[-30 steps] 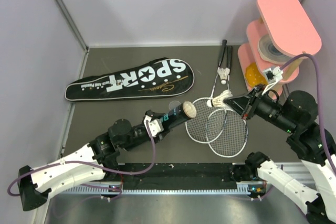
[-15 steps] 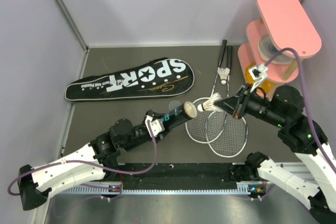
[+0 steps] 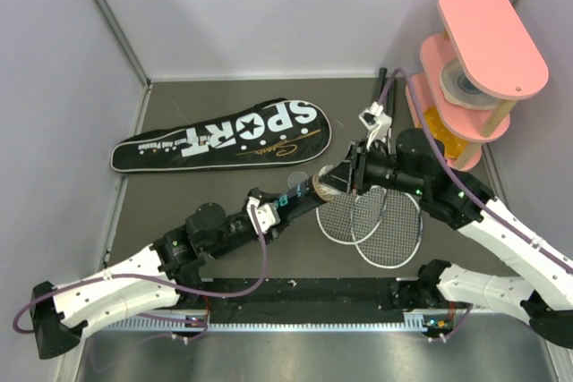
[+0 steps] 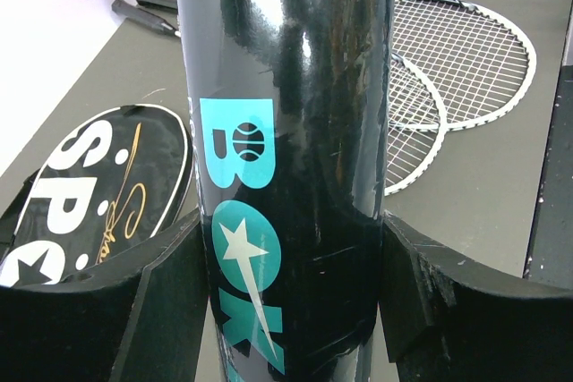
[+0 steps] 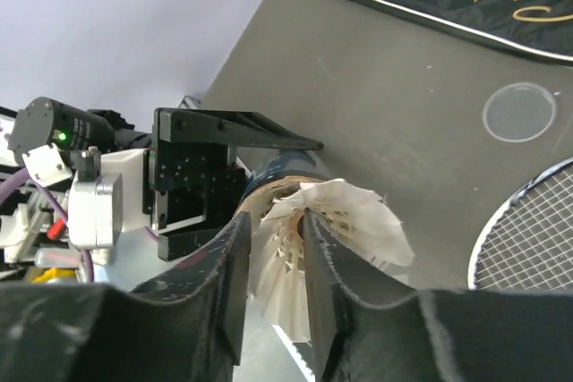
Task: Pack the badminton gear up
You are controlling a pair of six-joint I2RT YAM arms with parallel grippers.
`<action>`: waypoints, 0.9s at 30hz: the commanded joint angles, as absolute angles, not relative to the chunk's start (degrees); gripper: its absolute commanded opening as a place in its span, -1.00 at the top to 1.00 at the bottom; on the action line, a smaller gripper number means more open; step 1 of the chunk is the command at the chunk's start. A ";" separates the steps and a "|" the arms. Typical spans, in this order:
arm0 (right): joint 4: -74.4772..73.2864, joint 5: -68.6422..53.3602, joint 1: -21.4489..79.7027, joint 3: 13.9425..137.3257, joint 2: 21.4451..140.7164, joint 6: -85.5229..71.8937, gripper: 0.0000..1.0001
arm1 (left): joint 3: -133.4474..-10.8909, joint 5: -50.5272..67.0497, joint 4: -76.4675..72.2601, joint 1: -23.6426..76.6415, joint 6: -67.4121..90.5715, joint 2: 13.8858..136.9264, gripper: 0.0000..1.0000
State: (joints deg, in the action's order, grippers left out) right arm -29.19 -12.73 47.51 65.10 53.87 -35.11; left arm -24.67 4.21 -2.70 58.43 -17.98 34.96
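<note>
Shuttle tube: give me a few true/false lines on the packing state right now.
1. The left tool grips the shuttle tube. True.
2. Both rackets are zipped inside the SPORT bag. False: they lie crossed on the table, outside the bag.
3. A shuttlecock sits at the tube's mouth, between the fingers of the right tool. True.
4. The pink stand has toppled flat onto the table. False: it stands upright at the far right corner.
</note>
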 commanded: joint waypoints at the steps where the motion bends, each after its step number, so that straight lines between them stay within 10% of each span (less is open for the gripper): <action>1: -19.25 -16.08 48.25 63.64 52.47 -38.41 0.29 | -26.81 4.13 -6.94 58.71 -17.93 33.49 0.60; 11: -24.24 -8.45 47.64 63.10 45.53 -36.74 -0.30 | -26.81 4.57 -6.94 58.89 -17.58 31.73 0.60; 27: -31.22 -9.56 45.00 66.53 56.66 -34.80 -0.36 | -26.80 4.57 -7.03 59.15 -17.40 30.67 0.60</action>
